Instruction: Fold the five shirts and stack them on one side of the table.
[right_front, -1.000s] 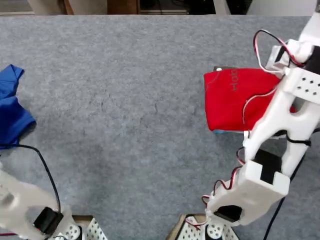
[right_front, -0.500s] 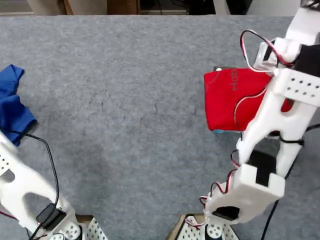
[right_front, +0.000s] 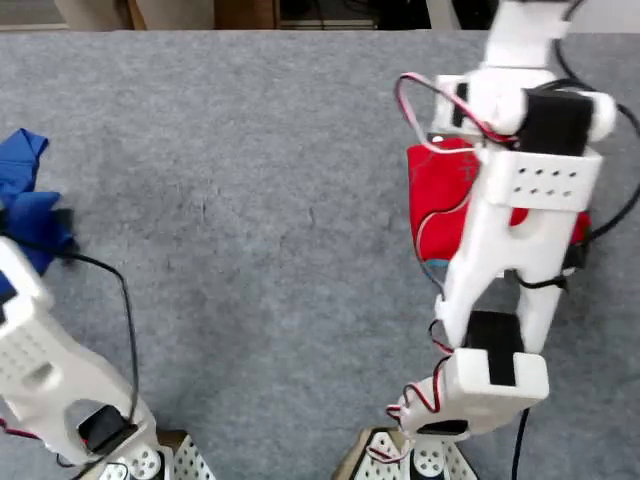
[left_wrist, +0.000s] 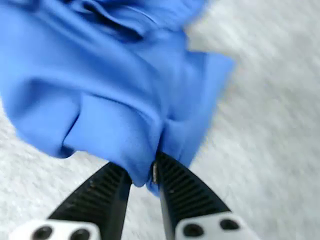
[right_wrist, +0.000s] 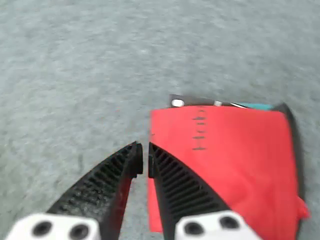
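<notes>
We had the crumpled shirt (right_front: 22, 195) at the table's (right_front: 250, 150) left edge, w/ our left gripper (left_wrist: 142, 172) clamped on a fold. On the right side, the folded shirt (right_front: 440, 200) topped the pile (right_front: 440, 263), right gripper (right_wrist: 143, 150) at its left edge.

A red shirt (right_front: 435, 225) lies folded — blue shirt (right_front: 20, 165) crumpled.

The table (right_front: 250, 150) was covered in rough, matt grey felt. The blue shirt (left_wrist: 100, 90) was smooth, soft cloth; the red shirt (right_wrist: 225, 150) was flat, matt cloth.
</notes>
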